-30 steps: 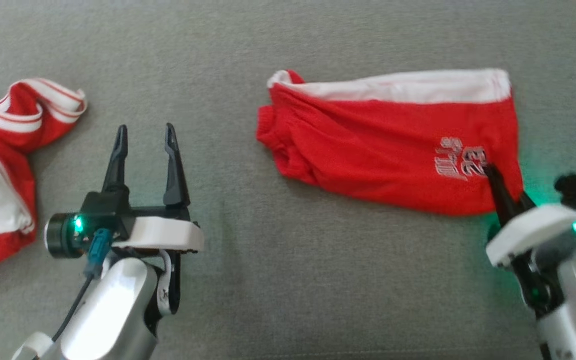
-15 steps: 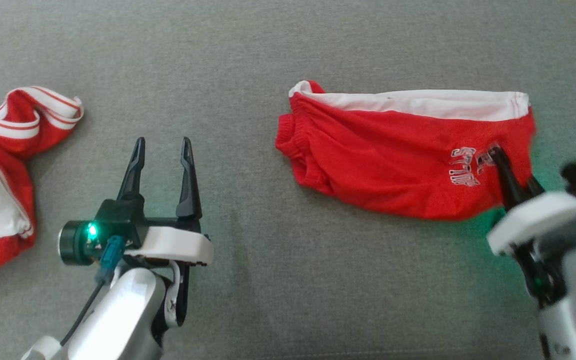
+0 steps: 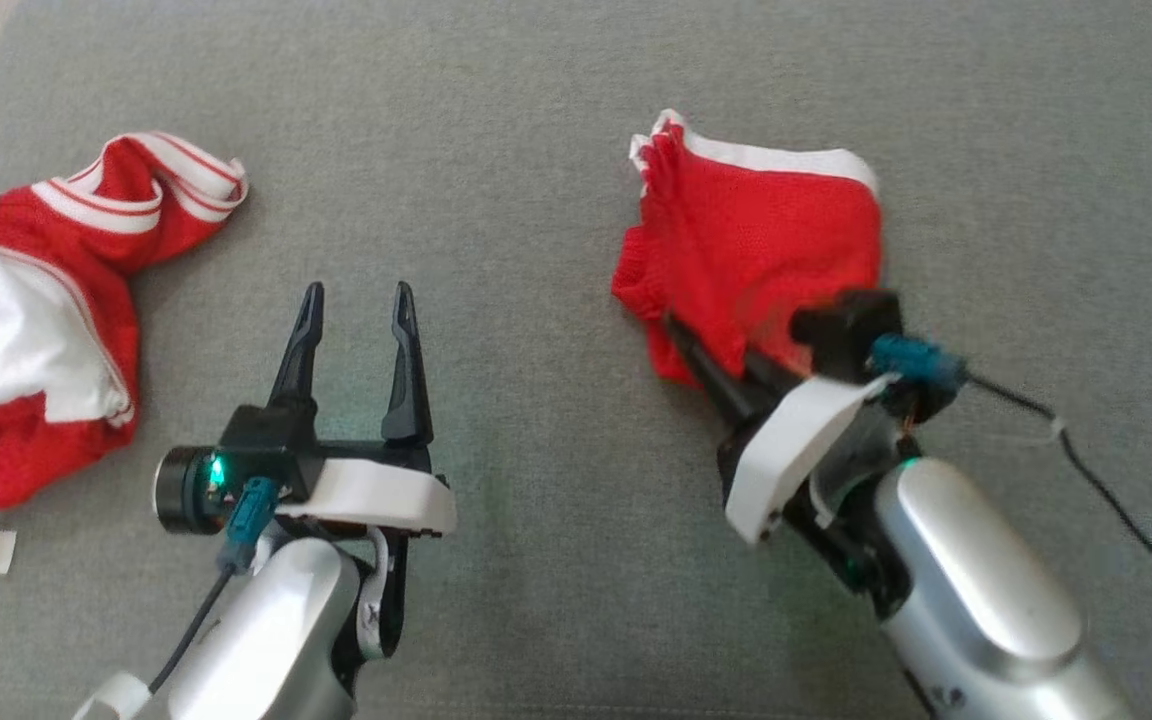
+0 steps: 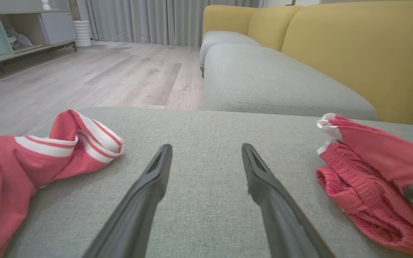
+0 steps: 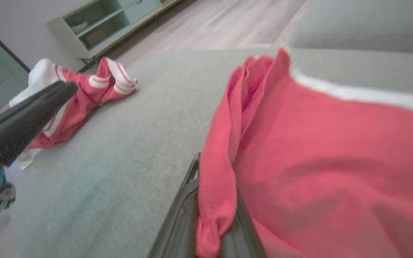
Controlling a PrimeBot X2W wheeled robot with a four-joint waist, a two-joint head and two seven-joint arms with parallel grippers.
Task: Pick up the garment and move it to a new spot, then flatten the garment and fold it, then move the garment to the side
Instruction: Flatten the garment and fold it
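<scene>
The right hand (image 3: 688, 338) was pressed together, pinching an edge of the red shorts (image 3: 766, 230). The shorts were being folded over on the grey sofa seat (image 3: 536, 600). The left hand (image 3: 356, 300) was spread wide, between the shorts and another red and white cloth (image 3: 36, 330).
</scene>
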